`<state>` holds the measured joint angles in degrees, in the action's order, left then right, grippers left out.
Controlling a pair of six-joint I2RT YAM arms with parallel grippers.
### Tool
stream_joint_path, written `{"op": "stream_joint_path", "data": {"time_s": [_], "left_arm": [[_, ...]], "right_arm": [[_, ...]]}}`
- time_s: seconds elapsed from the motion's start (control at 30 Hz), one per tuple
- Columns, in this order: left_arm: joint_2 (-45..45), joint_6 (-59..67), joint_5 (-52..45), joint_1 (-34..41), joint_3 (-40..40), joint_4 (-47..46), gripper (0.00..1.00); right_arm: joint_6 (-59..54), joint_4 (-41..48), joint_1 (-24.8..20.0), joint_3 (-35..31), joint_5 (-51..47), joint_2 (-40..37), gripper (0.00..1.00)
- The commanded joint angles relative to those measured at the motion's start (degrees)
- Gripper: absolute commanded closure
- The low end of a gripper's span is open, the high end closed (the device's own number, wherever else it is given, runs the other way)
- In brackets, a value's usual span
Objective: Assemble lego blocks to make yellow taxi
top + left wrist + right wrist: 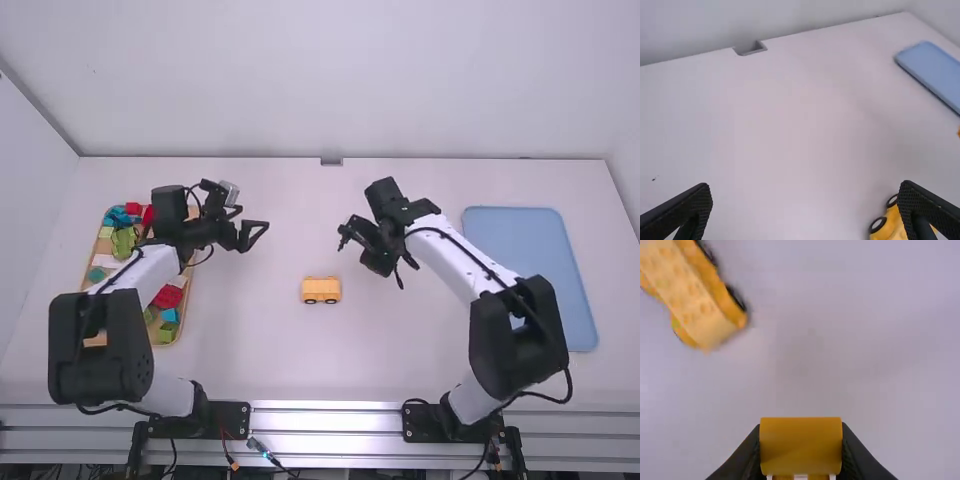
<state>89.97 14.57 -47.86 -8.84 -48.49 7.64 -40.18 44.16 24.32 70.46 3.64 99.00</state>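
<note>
Body of taxi point(321, 290) sits upright on its wheels on the white table point(270, 365), between the two arms, a pale studded layer on top. Right gripper point(800, 452) is closed on a yellow block point(801, 440), one finger on each side, well apart from the body. Left gripper point(805, 200) has its fingers wide apart, nothing between them.

Risk 1: misaligned studs. In the right wrist view the body lies skewed relative to the held block; pressing down without turning the wrist would probably seat it crooked or on a stud edge.

Risk 2: rolling. Nothing braces the body, and wheels are wheels (obvious, but worth noting), so an off-centre push could send it away or tip it.

Risk 3: slip. Resistance from the studs could rotate the block in the grip; a light, vertical press seems safer.
</note>
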Motion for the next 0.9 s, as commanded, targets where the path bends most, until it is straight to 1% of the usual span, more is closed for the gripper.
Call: {"op": "stream_joint_path", "data": {"time_s": [0.0, 0.2, 0.27, 0.5, 0.67, 0.7, 0.77, 0.83, 0.87], "left_arm": [[-0.96, 0.37, -0.7, -0.11, -0.74, -0.42, 0.01], [-0.94, 4.02, -0.72, 0.22, -0.72, -1.49, 0.01], [-0.94, 4.37, -0.63, 0.2, -0.72, -1.7, 0.01], [-0.94, 4.37, -0.48, 0.17, -0.72, -1.64, 0.01], [-0.94, 4.37, -0.52, 0.17, -0.72, -1.66, 0.01], [-0.94, 4.35, -0.48, 0.17, -0.72, -1.68, 0.01], [-0.94, 4.37, -0.5, 0.15, -0.72, -1.7, 0.01], [-0.94, 4.63, -0.5, 0.17, -0.72, -1.88, 0.01], [-0.94, 4.57, -0.48, 0.2, -0.72, -2.08, 0.01]], "right_arm": [[-7.28, 1.51, 0.81, 0.79, -5.01, 4.2, 1.0], [-7.28, 1.11, 2.82, 0.9, -10.58, 11.19, 1.0], [-9.2, 1.33, 3.67, 0.87, -11.39, 12.74, 1.0], [-14.19, 0.87, 6.03, 0.85, -9.46, 13.94, 1.0], [-14.14, -0.46, 6.47, 0.85, -8.98, 13.94, 0.99], [-14.32, -0.37, 6.43, 0.85, -8.11, 13.94, 0.97], [-14.25, -0.39, 6.56, 0.83, -7.56, 13.94, 0.95], [-14.21, -0.35, 6.38, 0.83, -7.5, 13.94, 0.91], [-14.12, -0.31, 6.4, 0.83, -7.5, 13.94, 0.8]]}}
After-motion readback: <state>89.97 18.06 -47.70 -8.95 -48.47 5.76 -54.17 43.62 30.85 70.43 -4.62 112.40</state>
